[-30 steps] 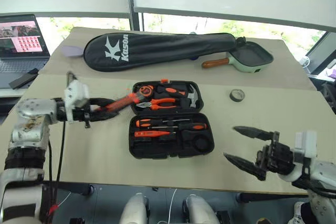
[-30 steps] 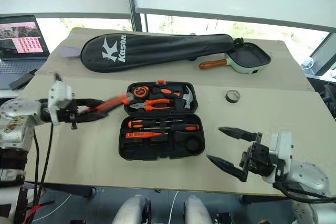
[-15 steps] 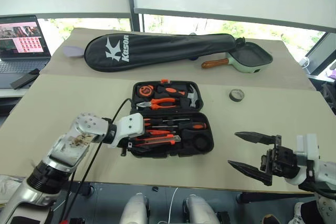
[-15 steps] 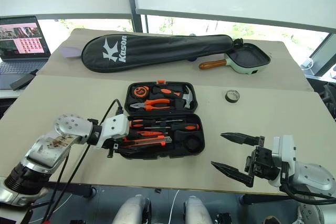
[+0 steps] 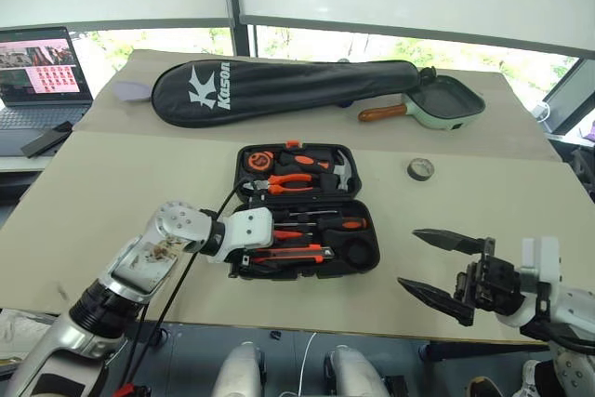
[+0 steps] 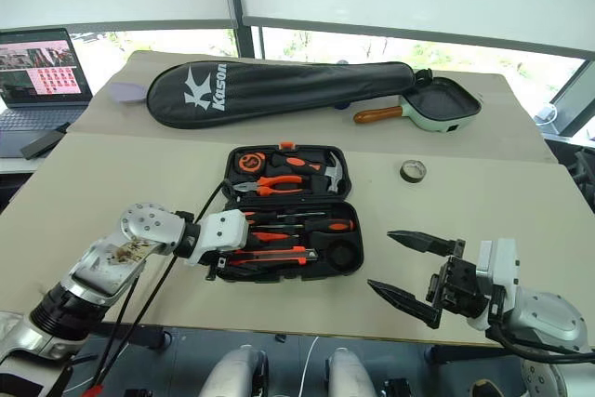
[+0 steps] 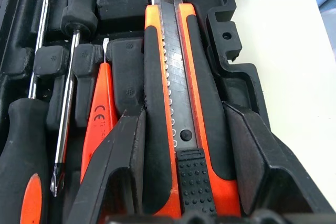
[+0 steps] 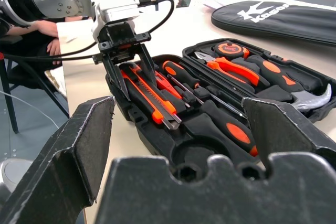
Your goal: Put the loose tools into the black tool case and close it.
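A: Where's the orange-black utility knife [image 7: 176, 129] seen?

B: Gripped by the left gripper [image 7: 184, 169], one black finger each side of its handle, over the near half of the open black plastic clamshell tool case [image 5: 364, 265]. Whether it's seated in its slot can't be told. Small orange tester screwdriver [image 7: 98, 116] is lodged just beside it, two thin orange-black-handled screwdrivers [image 5: 321, 222] further in.

A: Right gripper [image 5: 444, 267]?

B: Fingers spread wide, nothing held, kept near the table's front edge, right of the case. Small dark tape roll [image 5: 420, 169] is left on the beige table [image 5: 139, 192], well apart from it.
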### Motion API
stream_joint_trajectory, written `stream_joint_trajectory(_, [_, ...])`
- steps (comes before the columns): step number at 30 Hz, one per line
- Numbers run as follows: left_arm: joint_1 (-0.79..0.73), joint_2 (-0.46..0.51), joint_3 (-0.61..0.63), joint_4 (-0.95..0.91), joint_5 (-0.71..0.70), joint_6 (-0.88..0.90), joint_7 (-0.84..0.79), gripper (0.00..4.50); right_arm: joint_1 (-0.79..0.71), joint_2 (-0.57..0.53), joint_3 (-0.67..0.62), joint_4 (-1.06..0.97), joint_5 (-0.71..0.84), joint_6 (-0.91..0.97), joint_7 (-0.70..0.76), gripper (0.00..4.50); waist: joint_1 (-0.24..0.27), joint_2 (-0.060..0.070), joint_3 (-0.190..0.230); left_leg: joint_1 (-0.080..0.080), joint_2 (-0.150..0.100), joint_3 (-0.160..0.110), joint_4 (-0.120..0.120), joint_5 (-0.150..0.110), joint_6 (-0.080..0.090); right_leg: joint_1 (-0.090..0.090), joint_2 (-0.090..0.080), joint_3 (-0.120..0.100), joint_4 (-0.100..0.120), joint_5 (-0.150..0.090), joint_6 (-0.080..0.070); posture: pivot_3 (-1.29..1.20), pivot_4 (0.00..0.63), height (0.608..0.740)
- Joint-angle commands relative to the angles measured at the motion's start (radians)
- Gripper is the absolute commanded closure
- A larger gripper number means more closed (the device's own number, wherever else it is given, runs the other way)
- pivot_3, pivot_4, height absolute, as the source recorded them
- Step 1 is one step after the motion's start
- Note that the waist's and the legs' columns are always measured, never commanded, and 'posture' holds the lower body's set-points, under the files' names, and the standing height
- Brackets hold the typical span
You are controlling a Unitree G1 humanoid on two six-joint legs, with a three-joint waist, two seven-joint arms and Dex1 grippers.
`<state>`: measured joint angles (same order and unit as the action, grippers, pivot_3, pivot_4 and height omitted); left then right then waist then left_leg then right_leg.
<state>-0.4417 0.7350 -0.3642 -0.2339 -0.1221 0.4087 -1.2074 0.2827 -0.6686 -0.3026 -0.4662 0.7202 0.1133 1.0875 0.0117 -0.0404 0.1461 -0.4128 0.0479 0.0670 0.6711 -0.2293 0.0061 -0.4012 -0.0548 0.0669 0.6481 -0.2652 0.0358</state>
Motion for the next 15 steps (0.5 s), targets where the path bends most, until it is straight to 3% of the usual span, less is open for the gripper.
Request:
stream_joint_trajectory(1, [0.007,-0.015,-0.028,0.025,0.001,-0.009,-0.015,2.76,0.002,0.010,-0.011,-0.031,-0.002,-0.006,-0.015,0.00,0.001,0.000,0.000,0.000,0.000,0.000,0.000,0.000,0.000,0.000,0.000,0.000,0.000,0.000,0.000,0.00,0.150,0.740])
stream_joint_trajectory(2, [0.006,-0.015,-0.031,0.027,0.000,-0.008,-0.022,2.76,0.004,0.011,-0.010,-0.031,-0.003,-0.008,-0.016,0.00,0.001,0.000,0.000,0.001,0.000,0.000,0.000,0.000,0.000,0.001,0.000,0.000,0.000,0.000,0.000,0.00,0.150,0.740])
stream_joint_trajectory(4, [0.015,-0.021,-0.019,0.020,-0.029,0.014,-0.032,1.73,0.001,0.013,-0.008,-0.028,-0.007,-0.010,-0.021,0.00,0.001,0.000,0.000,0.001,0.000,0.000,0.001,0.000,0.000,0.002,0.000,0.000,0.000,0.000,0.000,0.00,0.150,0.740])
stream_joint_trajectory(5, [0.017,-0.024,-0.009,0.015,-0.047,0.025,-0.037,1.61,-0.003,0.014,-0.007,-0.026,-0.008,-0.011,-0.024,0.00,0.000,0.001,0.000,0.001,0.000,0.000,0.001,0.000,0.000,0.002,0.000,0.000,0.000,0.000,0.000,0.00,0.150,0.740])
stream_joint_trajectory(8, [0.014,-0.053,0.045,0.022,-0.089,0.016,-0.016,0.45,-0.015,0.016,-0.004,-0.017,-0.013,-0.012,-0.031,0.00,-0.001,0.001,-0.001,0.002,0.000,0.000,0.001,0.000,0.001,0.003,0.000,0.000,0.000,0.000,0.001,0.00,0.150,0.740])
stream_joint_trajectory(9, [0.012,-0.064,0.060,0.027,-0.097,0.011,-0.007,0.26,-0.018,0.017,-0.004,-0.014,-0.014,-0.012,-0.033,0.00,-0.001,0.001,0.000,0.002,0.000,0.000,0.001,0.000,0.001,0.003,0.000,0.000,0.000,0.000,0.001,0.00,0.150,0.740])
stream_joint_trajectory(14, [-0.016,-0.093,0.197,0.106,-0.226,-0.034,-0.047,0.10,-0.045,0.026,0.003,0.022,-0.026,-0.021,-0.029,0.00,-0.002,0.001,0.000,0.002,0.000,0.000,0.001,0.000,0.001,0.002,0.000,0.000,0.000,0.000,0.001,0.00,0.150,0.740])
stream_joint_trajectory(15, [-0.019,-0.101,0.214,0.122,-0.234,-0.054,-0.043,0.35,-0.051,0.028,0.003,0.029,-0.029,-0.022,-0.028,0.00,-0.002,0.001,0.000,0.002,0.000,0.000,0.002,0.000,0.001,0.002,0.000,0.000,0.000,0.000,0.000,0.00,0.150,0.740])
